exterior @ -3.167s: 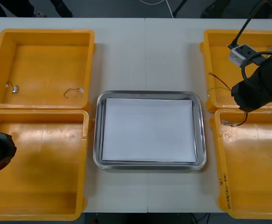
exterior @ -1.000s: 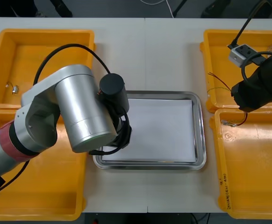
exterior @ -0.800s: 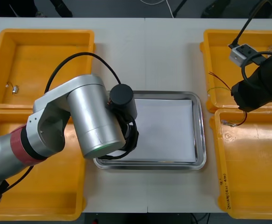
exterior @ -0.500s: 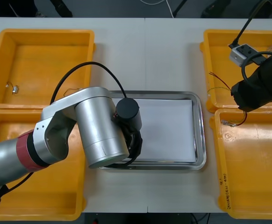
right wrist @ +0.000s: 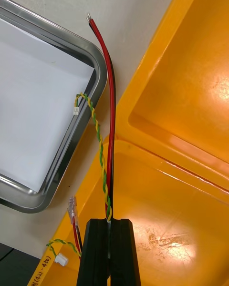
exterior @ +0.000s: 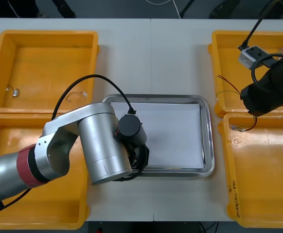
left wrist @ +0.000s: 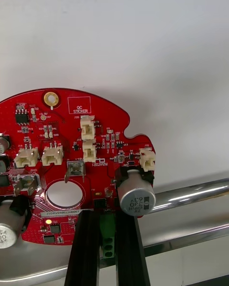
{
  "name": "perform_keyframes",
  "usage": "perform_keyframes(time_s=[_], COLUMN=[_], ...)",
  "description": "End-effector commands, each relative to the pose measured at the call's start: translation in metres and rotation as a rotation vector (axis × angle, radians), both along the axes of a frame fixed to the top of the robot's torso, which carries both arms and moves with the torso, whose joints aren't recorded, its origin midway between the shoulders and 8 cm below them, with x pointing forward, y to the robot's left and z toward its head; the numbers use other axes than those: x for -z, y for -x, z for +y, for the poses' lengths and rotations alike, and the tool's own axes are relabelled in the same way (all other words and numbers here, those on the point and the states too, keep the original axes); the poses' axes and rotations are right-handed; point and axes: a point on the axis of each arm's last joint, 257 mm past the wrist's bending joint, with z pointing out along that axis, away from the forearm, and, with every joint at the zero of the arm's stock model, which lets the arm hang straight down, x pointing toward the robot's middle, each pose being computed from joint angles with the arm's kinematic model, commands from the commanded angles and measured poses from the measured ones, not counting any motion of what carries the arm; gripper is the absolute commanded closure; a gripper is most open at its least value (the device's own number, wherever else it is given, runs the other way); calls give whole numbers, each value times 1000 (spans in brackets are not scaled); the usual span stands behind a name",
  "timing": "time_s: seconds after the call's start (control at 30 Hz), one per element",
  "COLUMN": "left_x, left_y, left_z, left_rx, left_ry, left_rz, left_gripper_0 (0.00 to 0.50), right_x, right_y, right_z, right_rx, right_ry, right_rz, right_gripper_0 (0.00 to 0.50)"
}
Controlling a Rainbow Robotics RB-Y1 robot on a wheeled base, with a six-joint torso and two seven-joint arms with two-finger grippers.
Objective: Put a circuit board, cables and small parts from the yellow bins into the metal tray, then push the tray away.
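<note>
A round red circuit board (left wrist: 71, 138) is clamped at its edge by my left gripper (left wrist: 107, 219), which holds it just above the white inside of the metal tray (left wrist: 143, 38), close to the tray's shiny rim (left wrist: 191, 195). In the front view my left arm (exterior: 102, 145) covers the front left part of the tray (exterior: 207, 136). My right gripper (right wrist: 110, 224) is shut on a red cable (right wrist: 112, 100) and a twisted yellow cable (right wrist: 98, 138), above the join of the two right bins. My right arm (exterior: 270, 92) hangs there.
Four yellow bins flank the tray. The far left bin (exterior: 44, 39) holds a small metal part (exterior: 15, 91) and a thin wire piece (exterior: 76, 95). More cables (exterior: 226, 87) lie in the far right bin. The held yellow cable's other end, with a white plug (right wrist: 71, 209), hangs over the near right bin's rim.
My left arm swung in from the near left bin with the circuit board, then moved right and toward the tray's front edge. The right arm has not moved.
</note>
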Motion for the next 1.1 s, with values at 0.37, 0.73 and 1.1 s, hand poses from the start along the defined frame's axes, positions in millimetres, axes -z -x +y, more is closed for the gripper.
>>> perform_keyframes(time_s=[0.37, 0.73, 1.1], left_x=[19, 30, 28], left_y=[6, -4, -4], left_z=[15, 13, 12], left_rx=[-73, -85, -90], left_ry=[20, 38, 43], left_rz=[17, 7, 5], left_gripper_0=[495, 497, 167], right_x=[-15, -16, -15], right_y=[-2, -3, -2], right_z=[2, 2, 3], right_rx=[5, 4, 5], right_ry=[12, 12, 11], right_rz=[-38, -38, -37], right_gripper_0=[500, 500, 500])
